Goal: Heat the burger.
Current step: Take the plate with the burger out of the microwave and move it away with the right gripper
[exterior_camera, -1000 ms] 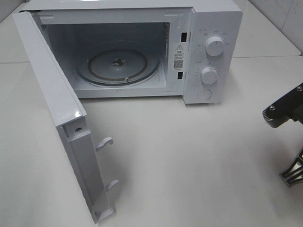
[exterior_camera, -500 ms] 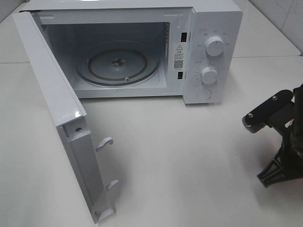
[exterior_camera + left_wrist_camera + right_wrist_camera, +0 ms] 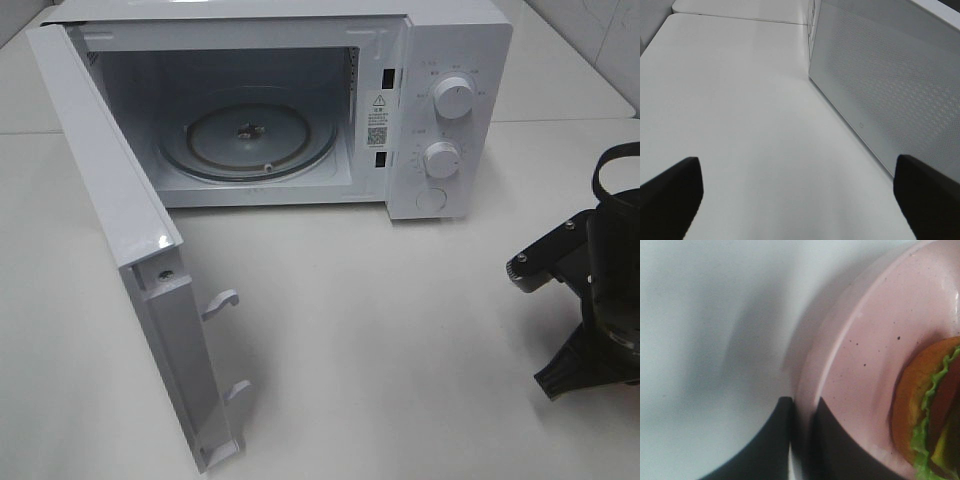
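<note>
White microwave [image 3: 300, 100] fills the upper half of the overhead view, door [image 3: 120, 250] swung wide open toward lower left, glass turntable [image 3: 250, 140] bare inside. Two knobs [image 3: 453, 97] on the panel at upper right of the oven. All on a white table [image 3: 400, 320].

Right arm [image 3: 590, 290] pokes in at the right edge of the overhead view, lower right; its gripper tips are just inside the frame there. In the right wrist view the right gripper [image 3: 801, 440] sits at bottom centre, jaws together, clamped on the rim of the pink plate [image 3: 865, 365], one dark finger either side of the rim. Burger [image 3: 932, 410] lies on the plate at the lower right of that view, cut off by the edge, just beside the jaws but not touching them. View is blurred.

Left gripper [image 3: 800, 200]: jaws wide apart, dark fingertips [image 3: 670, 195] at lower left and lower right corners of the left wrist view, nothing between them but table. Perforated door panel at upper right there.
</note>
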{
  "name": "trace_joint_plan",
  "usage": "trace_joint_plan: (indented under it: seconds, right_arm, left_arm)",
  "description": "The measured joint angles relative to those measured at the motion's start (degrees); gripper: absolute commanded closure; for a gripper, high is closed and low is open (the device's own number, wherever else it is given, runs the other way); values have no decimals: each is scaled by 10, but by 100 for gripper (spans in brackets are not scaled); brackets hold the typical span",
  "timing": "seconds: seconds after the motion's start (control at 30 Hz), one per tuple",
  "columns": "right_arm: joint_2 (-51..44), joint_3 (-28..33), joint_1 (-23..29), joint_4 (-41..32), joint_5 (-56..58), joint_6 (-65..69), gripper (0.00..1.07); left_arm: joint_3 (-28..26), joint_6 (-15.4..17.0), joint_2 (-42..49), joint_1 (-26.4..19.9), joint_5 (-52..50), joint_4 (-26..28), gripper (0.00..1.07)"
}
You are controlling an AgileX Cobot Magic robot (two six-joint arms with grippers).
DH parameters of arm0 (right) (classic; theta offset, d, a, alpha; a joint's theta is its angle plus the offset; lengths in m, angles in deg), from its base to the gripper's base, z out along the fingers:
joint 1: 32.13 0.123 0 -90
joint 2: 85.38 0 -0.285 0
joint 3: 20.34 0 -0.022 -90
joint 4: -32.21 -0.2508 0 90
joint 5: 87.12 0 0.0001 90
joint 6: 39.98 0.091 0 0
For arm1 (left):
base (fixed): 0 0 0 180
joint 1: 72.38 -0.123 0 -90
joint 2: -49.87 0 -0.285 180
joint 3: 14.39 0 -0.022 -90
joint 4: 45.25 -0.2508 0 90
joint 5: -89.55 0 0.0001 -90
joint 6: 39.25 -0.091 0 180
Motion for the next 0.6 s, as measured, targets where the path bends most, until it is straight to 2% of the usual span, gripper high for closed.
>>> trace_joint_plan:
  seconds: [0.17, 0.43, 0.5, 0.6]
  right_arm:
    - [14, 0, -22, 3, -19, 6, 104]
    - [26, 0, -25, 11, -21, 6, 100]
    - [26, -1, -25, 13, -16, 6, 90]
    - [26, -1, -25, 13, -11, 5, 85]
  left_arm:
    - [0, 0, 0, 0, 0, 0, 11]
    - [0, 0, 0, 0, 0, 0, 11]
    - [0, 0, 0, 0, 0, 0, 11]
    - [0, 0, 0, 0, 0, 0, 11]
